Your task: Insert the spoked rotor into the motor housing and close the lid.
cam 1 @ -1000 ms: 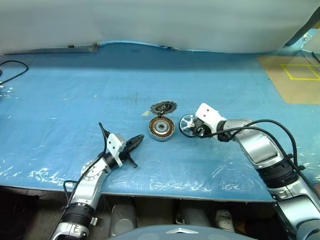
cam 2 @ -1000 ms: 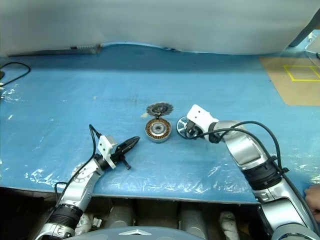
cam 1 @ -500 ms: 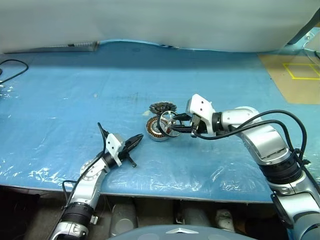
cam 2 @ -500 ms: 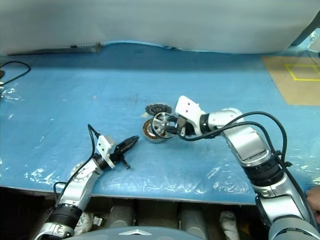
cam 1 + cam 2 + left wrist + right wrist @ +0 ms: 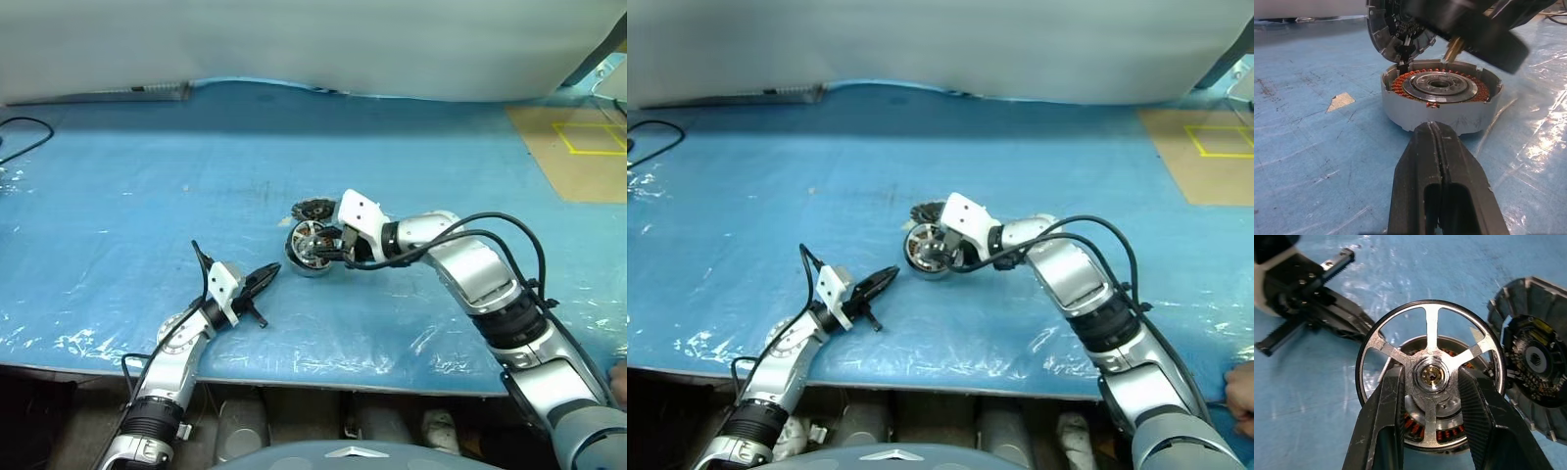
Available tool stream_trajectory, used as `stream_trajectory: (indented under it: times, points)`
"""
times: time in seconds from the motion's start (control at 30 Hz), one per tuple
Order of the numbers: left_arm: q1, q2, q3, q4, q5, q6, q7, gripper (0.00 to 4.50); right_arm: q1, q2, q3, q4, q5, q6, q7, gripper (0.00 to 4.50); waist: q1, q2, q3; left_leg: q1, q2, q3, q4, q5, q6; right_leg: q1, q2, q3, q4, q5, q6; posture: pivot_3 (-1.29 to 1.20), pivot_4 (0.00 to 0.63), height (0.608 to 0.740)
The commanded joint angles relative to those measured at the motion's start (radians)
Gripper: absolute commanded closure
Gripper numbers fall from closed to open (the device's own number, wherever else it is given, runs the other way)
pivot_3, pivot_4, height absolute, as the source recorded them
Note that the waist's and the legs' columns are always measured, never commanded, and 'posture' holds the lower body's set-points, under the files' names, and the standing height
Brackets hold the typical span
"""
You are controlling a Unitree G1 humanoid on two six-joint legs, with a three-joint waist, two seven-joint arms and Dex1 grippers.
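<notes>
A: Why is the right gripper (image 5: 1431, 396) poised at the table's (image 5: 147, 176) middle?
B: It pinches the one spoked rotor (image 5: 1430, 374) by its hub, directly above the one motor housing (image 5: 1442, 100), likely to line up the insertion. The one lid (image 5: 1396, 27) leans at the housing's twelve o'clock.
A: And the left gripper (image 5: 269, 275)?
B: Pressed together, empty, at the housing's eight o'clock.

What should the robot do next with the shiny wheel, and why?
Probably lower it straight down. The right end effector holds the spoked rotor by its hub just above the motor housing, nearly centred, not yet seated. The lid leans beside the housing.
</notes>
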Motion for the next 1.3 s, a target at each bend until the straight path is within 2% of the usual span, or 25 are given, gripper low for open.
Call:
stream_trajectory:
  times: [0.03,0.63,1.3]
  points:
    - [0.002,0.000,0.008,-0.020,-0.001,-0.018,0.005,4.50,-0.031,0.013,-0.006,0.021,-0.021,-0.035,-0.010,3.27,0.000,0.000,0.000,0.000,0.000,0.000,0.000,0.000,0.000,0.000,0.000,0.000,0.000,0.000,0.000,0.00,0.150,0.740]
    - [0.002,-0.006,0.007,-0.009,-0.001,-0.025,0.009,4.50,-0.018,-0.017,0.002,0.011,-0.034,-0.037,0.042,3.27,0.000,0.000,0.000,0.001,0.000,0.000,0.000,0.000,0.000,0.001,0.000,0.000,0.001,0.000,0.000,0.00,0.150,0.740]
    - [0.002,-0.004,-0.002,-0.030,-0.001,-0.009,0.005,4.50,-0.027,-0.006,-0.028,-0.030,-0.014,-0.011,0.030,3.27,0.000,0.000,0.000,0.001,0.000,0.000,0.001,0.000,0.000,0.001,0.000,0.000,0.001,0.000,0.000,0.00,0.150,0.740]
